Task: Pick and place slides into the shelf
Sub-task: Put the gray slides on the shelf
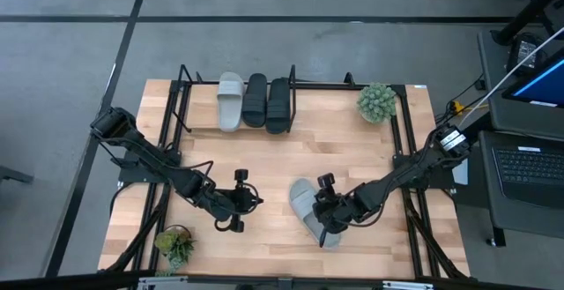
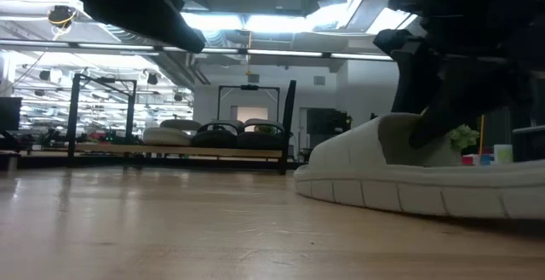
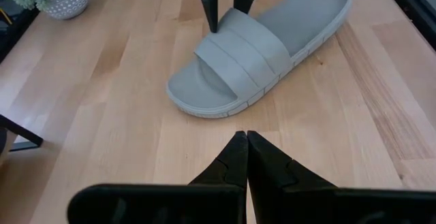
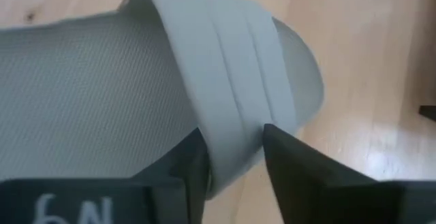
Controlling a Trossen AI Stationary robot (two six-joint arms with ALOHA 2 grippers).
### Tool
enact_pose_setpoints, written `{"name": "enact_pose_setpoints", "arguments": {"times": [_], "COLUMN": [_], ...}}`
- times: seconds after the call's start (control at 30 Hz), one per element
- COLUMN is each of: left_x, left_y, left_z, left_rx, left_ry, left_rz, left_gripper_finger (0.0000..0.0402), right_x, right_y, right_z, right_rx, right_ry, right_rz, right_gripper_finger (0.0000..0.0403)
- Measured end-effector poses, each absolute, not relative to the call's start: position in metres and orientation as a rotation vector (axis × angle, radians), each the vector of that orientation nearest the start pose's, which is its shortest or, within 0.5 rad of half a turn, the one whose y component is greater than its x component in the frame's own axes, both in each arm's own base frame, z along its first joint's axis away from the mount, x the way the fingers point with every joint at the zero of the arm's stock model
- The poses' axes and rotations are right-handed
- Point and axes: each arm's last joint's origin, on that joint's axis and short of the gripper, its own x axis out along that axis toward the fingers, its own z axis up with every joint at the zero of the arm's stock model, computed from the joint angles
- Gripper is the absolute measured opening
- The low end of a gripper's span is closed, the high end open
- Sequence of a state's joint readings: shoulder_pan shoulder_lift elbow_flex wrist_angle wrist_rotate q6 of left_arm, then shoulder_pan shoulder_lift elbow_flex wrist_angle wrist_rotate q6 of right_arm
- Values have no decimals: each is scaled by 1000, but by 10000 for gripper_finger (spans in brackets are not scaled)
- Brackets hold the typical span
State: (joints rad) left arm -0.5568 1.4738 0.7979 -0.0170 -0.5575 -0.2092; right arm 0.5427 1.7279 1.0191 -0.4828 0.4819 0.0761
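The right gripper [image 4: 235, 152] straddles the strap of the last pale grey slide [image 1: 312, 212], one finger under the strap and one outside it, jaws narrow around it; whether they already pinch is hard to tell. The slide lies flat on the tabletop [image 1: 370, 149] near its front edge, long axis slanting toward the shelf [image 1: 189, 105]. The left gripper [image 3: 242, 157] waits just beside, fingers pressed together, empty. Far back, one grey and two black slides sit in the shelf.
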Motion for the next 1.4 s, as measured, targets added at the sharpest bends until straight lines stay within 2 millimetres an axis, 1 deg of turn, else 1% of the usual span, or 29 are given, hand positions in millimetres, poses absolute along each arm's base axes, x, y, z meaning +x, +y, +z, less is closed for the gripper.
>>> {"name": "enact_pose_setpoints", "arguments": {"times": [0.13, 0.3, 0.33, 0.47, 0.63, 0.7, 0.83, 0.97, 1.1, 1.2, 1.3, 1.4], "left_x": [258, 258, 258, 258, 258, 258, 260, 258, 256, 256, 259, 262], "left_y": [-142, -142, -142, -142, -142, -142, -142, -146, -151, -154, -157, -161], "left_z": [201, 201, 201, 201, 201, 201, 205, 210, 213, 218, 228, 239], "left_rx": [162, 162, 162, 162, 162, 162, 167, 211, 290, 352, 407, 462], "left_ry": [582, 582, 582, 581, 580, 574, 520, 489, 469, 452, 427, 405], "left_rz": [62, 63, 63, 64, 64, 73, 143, 114, 87, 77, 63, 48], "left_gripper_finger": [0, 0, 0, 0, 0, 0, 0, 0, 0, 0, 0, 0], "right_x": [283, 283, 283, 285, 293, 297, 304, 310, 318, 326, 334, 344], "right_y": [151, 151, 151, 150, 148, 150, 152, 151, 143, 134, 121, 106], "right_z": [164, 164, 164, 165, 179, 188, 207, 227, 245, 257, 268, 286], "right_rx": [-490, -492, -493, -457, -435, -461, -513, -558, -572, -596, -654, -655], "right_ry": [1035, 1033, 1032, 1034, 1034, 1018, 986, 945, 908, 900, 892, 861], "right_rz": [-5, -9, -10, -31, -64, -85, -113, -204, -291, -308, -357, -405], "right_gripper_finger": [92, 20, 15, 17, 15, 15, 15, 15, 15, 15, 15, 15]}}
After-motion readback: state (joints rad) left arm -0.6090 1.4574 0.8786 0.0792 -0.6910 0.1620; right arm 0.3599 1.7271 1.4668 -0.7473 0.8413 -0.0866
